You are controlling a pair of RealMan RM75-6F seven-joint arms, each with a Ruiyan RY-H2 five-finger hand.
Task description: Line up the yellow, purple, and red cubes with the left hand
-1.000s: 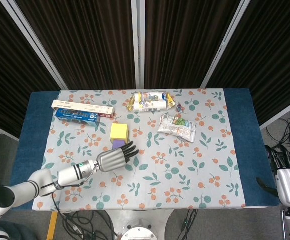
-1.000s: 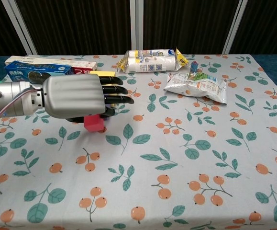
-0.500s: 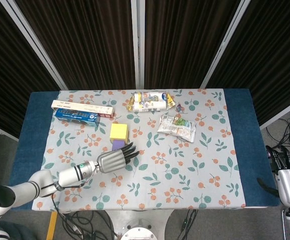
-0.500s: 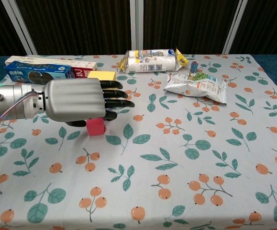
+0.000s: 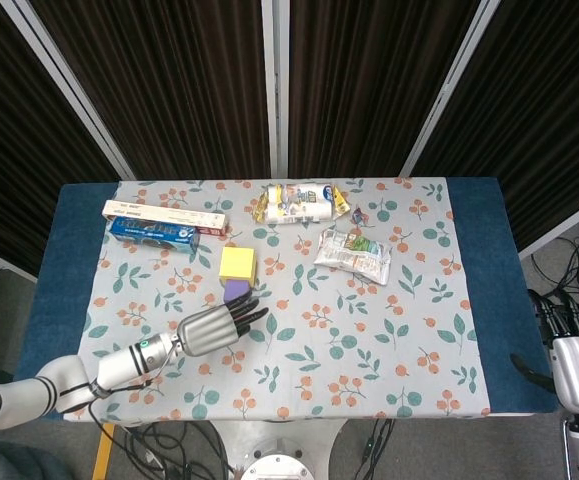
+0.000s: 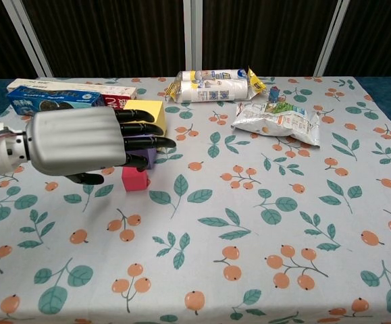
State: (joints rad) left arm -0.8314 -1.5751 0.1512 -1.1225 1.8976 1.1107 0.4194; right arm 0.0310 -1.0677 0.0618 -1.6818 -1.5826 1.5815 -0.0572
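The yellow cube [image 5: 238, 264] [image 6: 150, 112] stands mid-table, with the purple cube [image 5: 237, 291] [image 6: 150, 159] right in front of it. The red cube [image 6: 135, 179] sits on the cloth just in front of the purple one; in the head view my fingers hide it. My left hand [image 5: 212, 329] [image 6: 80, 144] hovers over the near side of this row, its fingers stretched out flat and apart, holding nothing. My right hand [image 5: 578, 358] rests off the table's right edge, empty, with its fingers extended.
A blue box [image 5: 153, 230] [image 6: 53, 99] and a white box [image 5: 164, 212] lie at the back left. A snack packet [image 5: 300, 203] [image 6: 214, 86] and a foil bag [image 5: 352, 252] [image 6: 276, 119] lie at the back centre-right. Floral cloth [image 5: 369, 350] covers the table.
My left hand has drawn back toward the near left, away from the cubes. The red cube, earlier half under the palm, now stands uncovered in the chest view. The right hand has not moved.
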